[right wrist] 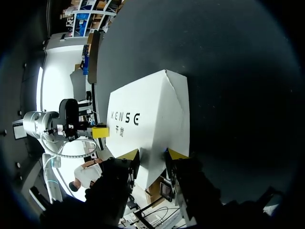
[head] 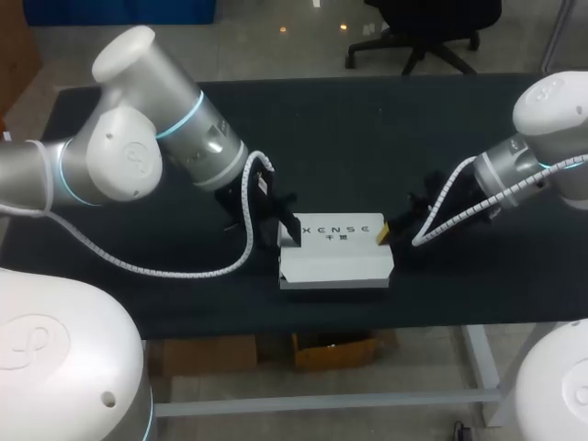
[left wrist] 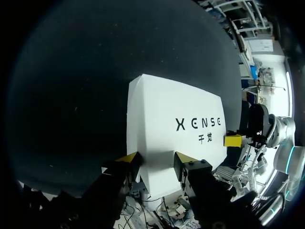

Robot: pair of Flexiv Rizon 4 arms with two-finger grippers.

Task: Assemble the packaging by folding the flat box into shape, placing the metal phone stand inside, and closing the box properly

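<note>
The white box (head: 335, 262) with dark print on one face lies folded into shape near the table's front middle. My left gripper (head: 283, 230) is at its left end and my right gripper (head: 386, 235) at its right end. In the left wrist view the yellow fingers of my left gripper (left wrist: 155, 160) straddle the near end of the box (left wrist: 162, 105) and press on it from both sides. My right gripper (right wrist: 152, 153) clasps the opposite end of the box (right wrist: 152, 109) in the same way. The metal phone stand is not in view.
The black table (head: 367, 129) stretches bare behind the box and to both sides. Its front edge runs just below the box. My arms' white cables hang close to the box's two ends.
</note>
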